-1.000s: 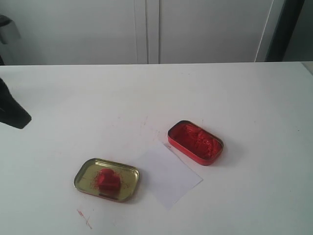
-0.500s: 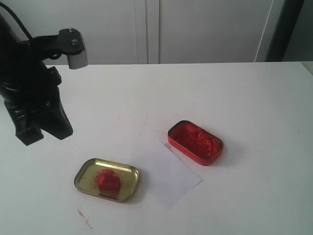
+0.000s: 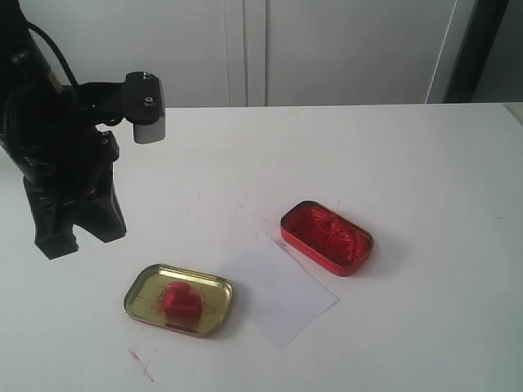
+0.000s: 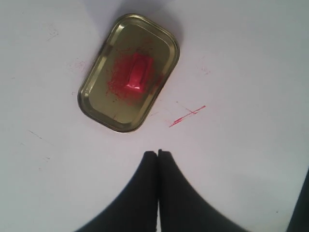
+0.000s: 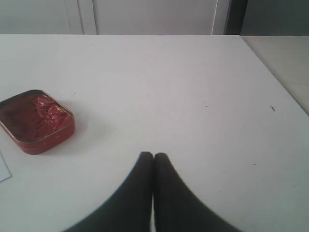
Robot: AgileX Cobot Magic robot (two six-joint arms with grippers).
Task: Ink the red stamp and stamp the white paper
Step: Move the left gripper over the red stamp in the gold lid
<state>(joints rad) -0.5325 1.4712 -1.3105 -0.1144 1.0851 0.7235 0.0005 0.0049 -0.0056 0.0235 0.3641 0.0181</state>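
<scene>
Left gripper (image 4: 157,153), right gripper (image 5: 153,155): fingers pressed together, empty. Left should spread wide and centre over stamp (image 4: 137,72) in lid (image 4: 99,101) before descending.

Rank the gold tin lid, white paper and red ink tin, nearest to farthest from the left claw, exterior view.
1. Gold rectangular tin lid, left side, close to the left claw.
2. Thin white paper sheet, centre.
3. Red rectangular ink tin, right of centre.

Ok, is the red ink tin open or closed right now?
Open. The red ink tin shows bare red paste; the gold lid lies apart, past the white paper, with the red stamp in it.
</scene>
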